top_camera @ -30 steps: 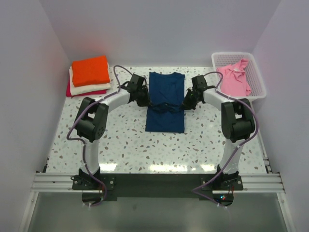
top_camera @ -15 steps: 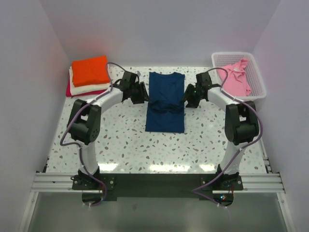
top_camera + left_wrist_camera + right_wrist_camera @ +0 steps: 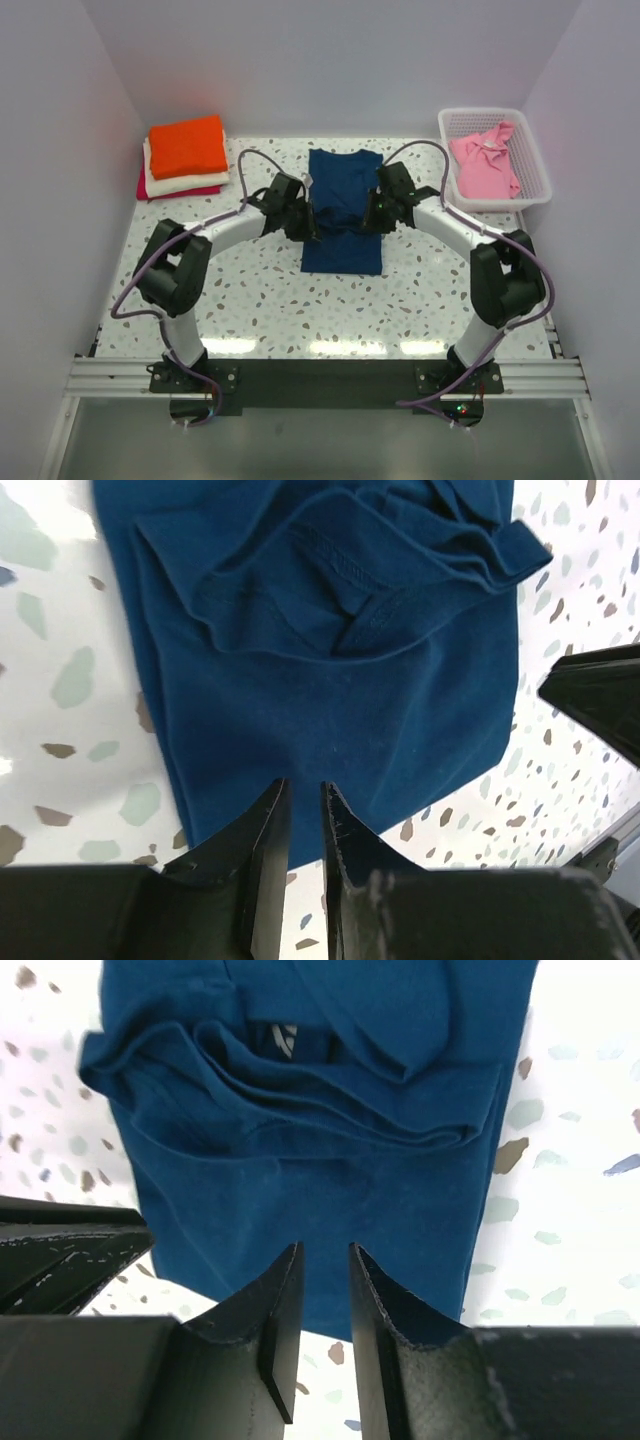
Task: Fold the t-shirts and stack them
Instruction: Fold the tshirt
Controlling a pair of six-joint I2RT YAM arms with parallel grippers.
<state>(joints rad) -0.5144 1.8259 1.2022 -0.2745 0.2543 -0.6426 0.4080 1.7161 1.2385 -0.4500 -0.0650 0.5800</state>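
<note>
Navy tee (image 3: 343,205) lies centre of worktop (image 3: 250,290) as a narrow strip, w/ a bunched ridge across its middle. Left gripper (image 3: 300,222) & right gripper (image 3: 378,212) flank that ridge, jaws slightly apart, nothing btwn them. Best approach: pinch both edges level, lift together, fold evenly. White collar label (image 3: 283,1038) too small to read; no other text.

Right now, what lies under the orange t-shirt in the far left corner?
A folded cream t-shirt lies directly beneath the orange t-shirt, and a magenta t-shirt is at the bottom. Only their left and near edges show; the rest is covered.
</note>
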